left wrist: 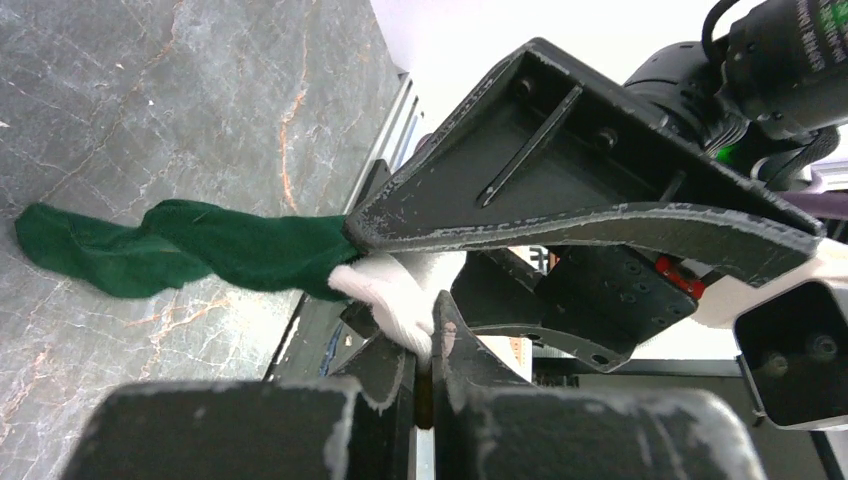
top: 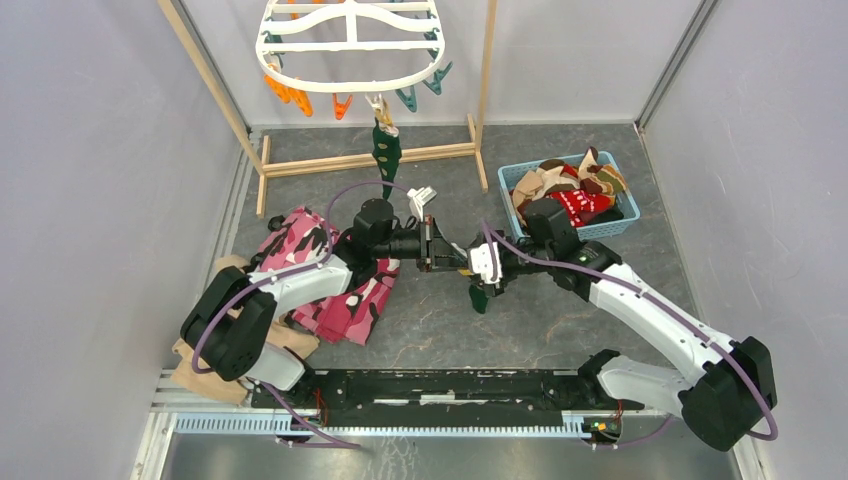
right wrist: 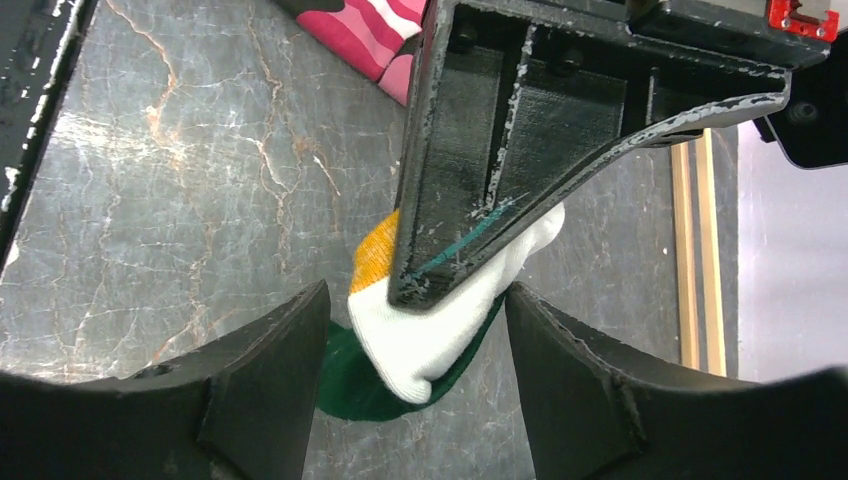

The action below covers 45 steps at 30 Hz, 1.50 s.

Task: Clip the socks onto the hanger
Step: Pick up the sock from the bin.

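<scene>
A: Describe the place, from the big things down.

B: A grey marbled table [top: 560,320] between pale walls. At the far end a wooden stand [top: 320,163] carries the white hanger [top: 350,87]. One dark green sock [top: 386,150] hangs from a clip at the hanger's front rim. On the left lies a pink camouflage garment [top: 310,240]. On the right a blue basket [top: 505,180] is full of the other socks [top: 575,195].

A: And the sock in work?

B: The held sock [top: 480,292] is over the middle of the table, between the two arms. The left gripper [left wrist: 425,375] is closed tight on its white cuff [right wrist: 415,345]. The green foot part [left wrist: 200,250] hangs free and is twisted like a rope. I cannot tell if the toe touches the table. The right gripper [right wrist: 417,300] has its jaws wide, one on each side of the cuff and of the left finger. I do not see it touch anything.

A: How will it handle?

B: I judge it light and very soft. It has no shape of its own, so it will swing and untwist when it is carried. The knit looks neither slippery nor fragile. The cuff is the best place to hold, because there the fabric is thicker and keeps an edge. A clip needs a free piece of this edge. So the right jaws should close just beside the left fingers, near the small orange patch [right wrist: 375,255], and leave the rim of the cuff standing out.
</scene>
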{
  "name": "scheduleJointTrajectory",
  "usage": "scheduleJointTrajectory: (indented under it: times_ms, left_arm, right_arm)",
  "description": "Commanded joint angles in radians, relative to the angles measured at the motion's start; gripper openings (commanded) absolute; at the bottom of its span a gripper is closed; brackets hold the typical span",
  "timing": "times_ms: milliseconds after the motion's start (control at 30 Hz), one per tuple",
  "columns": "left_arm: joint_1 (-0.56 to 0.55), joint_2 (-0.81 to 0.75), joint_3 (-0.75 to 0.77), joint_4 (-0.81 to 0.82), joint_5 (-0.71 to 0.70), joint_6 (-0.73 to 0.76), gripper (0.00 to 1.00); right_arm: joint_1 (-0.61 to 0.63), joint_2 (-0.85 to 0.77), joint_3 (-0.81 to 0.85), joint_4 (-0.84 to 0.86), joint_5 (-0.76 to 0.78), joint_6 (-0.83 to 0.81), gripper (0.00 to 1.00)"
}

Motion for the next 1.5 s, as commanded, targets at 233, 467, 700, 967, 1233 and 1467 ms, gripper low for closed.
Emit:
scheduleJointTrajectory:
  times_ms: [233, 467, 700, 967, 1233, 1467]
  left_arm:
    - [0.034, -0.011, -0.053, 0.210, 0.044, -0.163, 0.12]
    - [0.055, -0.053, -0.103, 0.274, 0.025, -0.208, 0.37]
    - [0.102, -0.176, -0.186, 0.280, -0.025, -0.164, 0.49]
    - [0.111, -0.522, -0.339, 0.171, -0.165, 0.294, 0.73]
    - [0.080, -0.726, -0.616, 0.507, -0.406, 0.582, 1.00]
    - [0.079, -0.560, -0.631, 0.753, -0.272, 0.703, 1.00]
  right_arm:
    - [0.043, -0.008, 0.003, 0.071, 0.112, 0.002, 0.28]
    - [0.045, 0.022, 0.032, 0.023, 0.052, 0.002, 0.13]
    - [0.025, 0.102, 0.109, -0.063, -0.037, 0.040, 0.08]
    - [-0.077, 0.210, 0.221, -0.260, -0.314, 0.001, 0.08]
    - [-0.097, 0.241, 0.235, -0.297, -0.428, -0.001, 0.08]
    - [-0.098, 0.247, 0.229, -0.315, -0.480, -0.016, 0.09]
